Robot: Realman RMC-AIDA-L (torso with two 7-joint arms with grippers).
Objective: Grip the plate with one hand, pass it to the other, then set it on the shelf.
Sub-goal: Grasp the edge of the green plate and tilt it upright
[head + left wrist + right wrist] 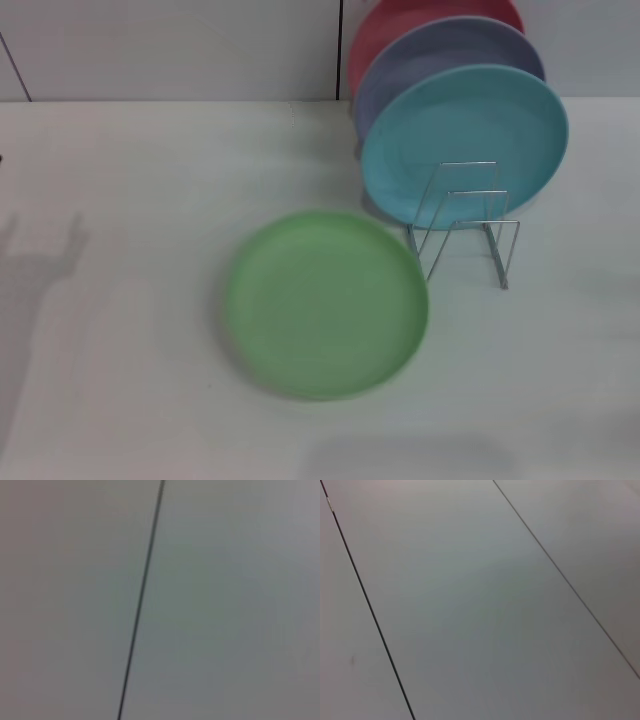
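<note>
The light-green plate (325,303) lies flat on the white table (130,200), near the middle of the head view. The silver wire rack (466,222) stands just behind and to the right of it, with its front loops free. Neither gripper shows in any view. Only a faint arm shadow falls on the table at the far left. Both wrist views show just plain grey-white panels with thin dark seams.
A turquoise plate (465,140), a lavender plate (440,65) and a red plate (400,30) stand upright in the back slots of the rack, at the back right. A white wall runs along the far edge of the table.
</note>
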